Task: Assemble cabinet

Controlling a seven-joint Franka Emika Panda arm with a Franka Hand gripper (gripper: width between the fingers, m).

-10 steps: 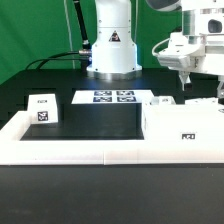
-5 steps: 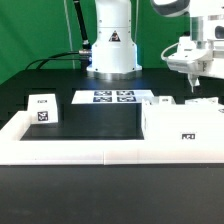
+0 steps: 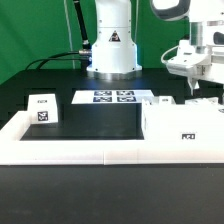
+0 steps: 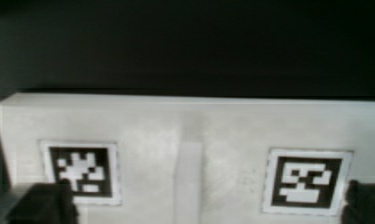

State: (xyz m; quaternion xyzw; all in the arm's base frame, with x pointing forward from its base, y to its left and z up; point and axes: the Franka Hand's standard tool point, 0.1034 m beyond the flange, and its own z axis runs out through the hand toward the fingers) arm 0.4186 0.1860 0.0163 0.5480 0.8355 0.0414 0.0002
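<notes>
White jointed robot arm (image 3: 112,35) reaches to the exterior view's right. White two-finger gripper (image 3: 193,86) points down, dark fingertips (image 4: 42,206) spread wide.

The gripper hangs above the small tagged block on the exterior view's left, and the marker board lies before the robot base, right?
Wrong side: the exterior view shows the gripper behind the cabinet on the exterior view's right. The marker board does lie before the robot base.

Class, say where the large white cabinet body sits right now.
The cabinet body sits on the exterior view's right, inside the low white rail frame, right of the marker board, with the gripper behind it.
</notes>
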